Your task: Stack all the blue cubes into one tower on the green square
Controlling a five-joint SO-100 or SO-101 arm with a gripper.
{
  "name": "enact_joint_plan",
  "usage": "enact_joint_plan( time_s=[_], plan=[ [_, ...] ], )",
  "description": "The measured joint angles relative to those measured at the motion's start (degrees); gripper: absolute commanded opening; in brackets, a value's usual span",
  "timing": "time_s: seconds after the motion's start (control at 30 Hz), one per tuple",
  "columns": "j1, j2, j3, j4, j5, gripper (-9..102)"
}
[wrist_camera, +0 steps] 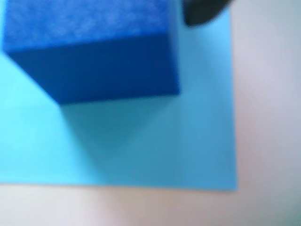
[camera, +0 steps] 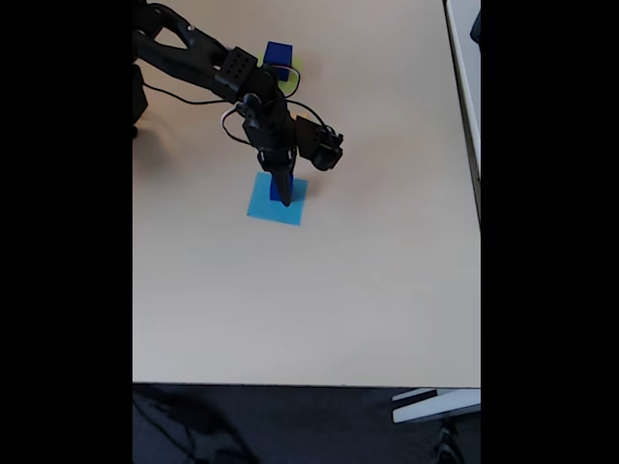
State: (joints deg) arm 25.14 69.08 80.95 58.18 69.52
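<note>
In the wrist view a large dark blue cube [wrist_camera: 94, 56] sits on the flat light-blue paper square [wrist_camera: 155, 146], close up and blurred. One black finger [wrist_camera: 204, 12] shows just right of that cube's upper corner. In the fixed view my gripper [camera: 284, 196] points down onto this cube [camera: 277, 188], on the light-blue square [camera: 276, 210] at mid-table. How the jaws stand is hidden by the arm and the blur. Another blue cube [camera: 279, 53] stands at the table's far side on the green square [camera: 293, 68], which the arm partly covers.
The black arm [camera: 208, 60] reaches in from the upper left of the fixed view, with cables trailing below it. The beige table [camera: 319, 300] stretches wide toward the front edge and the right side.
</note>
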Motion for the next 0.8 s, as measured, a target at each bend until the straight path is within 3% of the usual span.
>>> enact_joint_plan(
  time_s=[0.43,0.8],
  plan=[
    [-0.09,-2.02,-0.09,0.00,0.00,30],
    [0.70,-2.11,-0.09,-0.09,0.00,5]
  ],
)
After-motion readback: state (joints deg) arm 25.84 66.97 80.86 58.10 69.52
